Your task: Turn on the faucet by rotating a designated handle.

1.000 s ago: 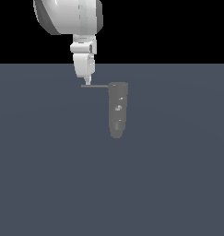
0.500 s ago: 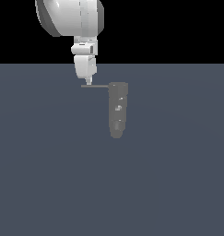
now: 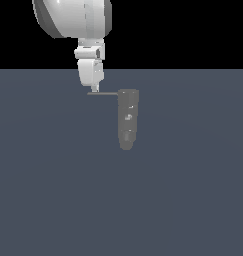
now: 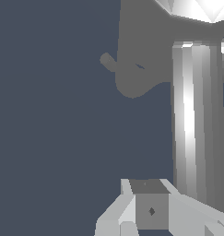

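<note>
Item 1, the claw (image 3: 94,90): white, narrow, hanging straight down from the arm's large white wrist housing. Its tip sits at the free end of the handle, apparently touching or a hair above; contact cannot be confirmed at this resolution. Whether the jaws stand apart or together cannot be told: the exterior view shows one merged white point, and the wrist view shows only pale blocky parts near the frame edge with no readable gap. Nothing appears clamped.

Item 2, the handle (image 3: 104,93): thin straight grey rod, lying level, running from directly under the claw to the faucet's wider end. The claw meets it at the far tip rather than near the body, likely because the longest lever arm gives the easiest turn.

Item 3, the faucet (image 3: 128,119): dull grey rounded column with pale specks, set just beside the claw toward the exterior view's right, its wide end level with the claw tip and its tapered end lower in the frame, away from the claw. In the wrist view it shows as a broad grey mass with a small stub, partly hidden behind a bright ribbed column that is probably the handle seen close.

Item 4, the floor (image 3: 48,190): flat slate-blue surface under everything.

Status: rotation judged not yet evident; the handle lies square to the column. Next move probably a sideways push. Risk: the tip slipping off the thin rod's end.
</note>
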You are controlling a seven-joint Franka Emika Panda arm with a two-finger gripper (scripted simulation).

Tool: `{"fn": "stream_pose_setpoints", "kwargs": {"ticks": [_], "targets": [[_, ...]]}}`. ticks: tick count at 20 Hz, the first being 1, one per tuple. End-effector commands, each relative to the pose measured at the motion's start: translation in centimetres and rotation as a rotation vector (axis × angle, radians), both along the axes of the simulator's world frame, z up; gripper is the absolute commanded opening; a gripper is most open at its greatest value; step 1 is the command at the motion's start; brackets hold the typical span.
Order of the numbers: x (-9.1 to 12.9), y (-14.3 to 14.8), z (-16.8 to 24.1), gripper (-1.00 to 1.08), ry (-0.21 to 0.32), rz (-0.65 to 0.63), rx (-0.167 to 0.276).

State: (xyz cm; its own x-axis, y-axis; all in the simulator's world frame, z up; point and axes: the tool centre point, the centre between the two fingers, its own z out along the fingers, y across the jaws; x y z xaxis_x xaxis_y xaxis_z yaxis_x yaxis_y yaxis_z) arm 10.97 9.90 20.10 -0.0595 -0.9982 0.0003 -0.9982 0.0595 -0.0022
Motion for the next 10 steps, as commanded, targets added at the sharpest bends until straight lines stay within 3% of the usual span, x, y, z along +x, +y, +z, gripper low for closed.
{"fn": "stream_pose_setpoints", "kwargs": {"ticks": [1,10], "targets": [[-0.7,0.0,0.0,-1.0,0.003,-0.001,-0.001],[-3.1,0.0,0.0,-1.0,0.002,-0.001,-0.001]]}}
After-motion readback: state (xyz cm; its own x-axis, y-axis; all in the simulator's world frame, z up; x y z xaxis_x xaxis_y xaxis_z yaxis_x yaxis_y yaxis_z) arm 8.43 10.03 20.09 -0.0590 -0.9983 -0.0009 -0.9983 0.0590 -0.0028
